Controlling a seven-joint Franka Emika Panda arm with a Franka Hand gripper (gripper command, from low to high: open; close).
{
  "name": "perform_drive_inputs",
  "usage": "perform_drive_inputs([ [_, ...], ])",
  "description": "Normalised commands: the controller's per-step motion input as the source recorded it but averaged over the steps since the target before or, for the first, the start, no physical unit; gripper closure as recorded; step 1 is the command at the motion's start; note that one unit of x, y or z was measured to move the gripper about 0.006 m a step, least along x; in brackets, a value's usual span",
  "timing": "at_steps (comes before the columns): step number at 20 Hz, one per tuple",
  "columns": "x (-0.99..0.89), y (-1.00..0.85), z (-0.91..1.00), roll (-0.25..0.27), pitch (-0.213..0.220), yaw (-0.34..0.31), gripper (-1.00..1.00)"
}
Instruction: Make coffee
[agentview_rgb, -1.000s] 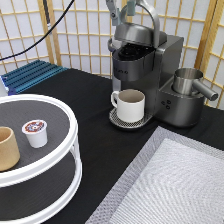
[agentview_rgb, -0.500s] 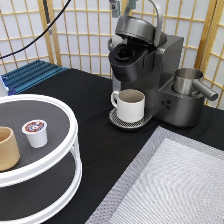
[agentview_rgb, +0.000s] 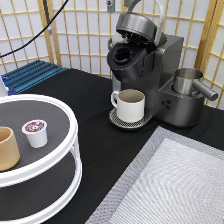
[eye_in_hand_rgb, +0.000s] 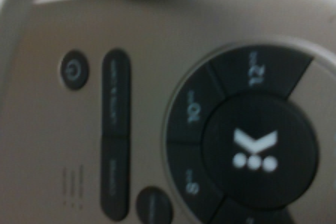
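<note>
The coffee pod (agentview_rgb: 36, 132), white with a brown-and-red foil top, stands upright on the top tier of the white two-tier turntable (agentview_rgb: 70, 125) at the exterior view's left. The dark coffee machine (agentview_rgb: 150, 65) stands at the back with its lid (agentview_rgb: 136, 26) raised and its pod chamber (agentview_rgb: 122, 54) showing. A white mug (agentview_rgb: 131, 105) sits on its drip tray. Only a small grey bit of my gripper (agentview_rgb: 109, 4) shows at the exterior view's top edge, above the machine and far from the pod. The wrist view is filled by the machine's control panel, with its round K button (eye_in_hand_rgb: 255, 149).
A tan handleless cup (agentview_rgb: 7, 148) stands beside the pod on the turntable. A steel jug (agentview_rgb: 187, 81) with a handle sits on the machine's right side. A grey woven mat (agentview_rgb: 170, 185) covers the exterior view's bottom right. Paper screens and a blue rack (agentview_rgb: 30, 75) stand behind.
The machine's lid swung up to its raised position. My gripper rose from beside the lid until almost all of it left the top of the exterior view.
</note>
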Motion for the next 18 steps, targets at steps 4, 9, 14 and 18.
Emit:
perform_drive_inputs([
  [4, 0.53, 0.66, 0.36, -0.124, 0.230, 0.000, -1.00],
  [9, 0.57, 0.56, 0.46, -0.141, 0.222, -0.013, -1.00],
  [14, 0.21, -0.27, 0.69, 0.056, 0.132, -0.060, -1.00],
  [18, 0.01, -0.90, 0.42, 0.183, 0.076, -0.001, -1.00],
])
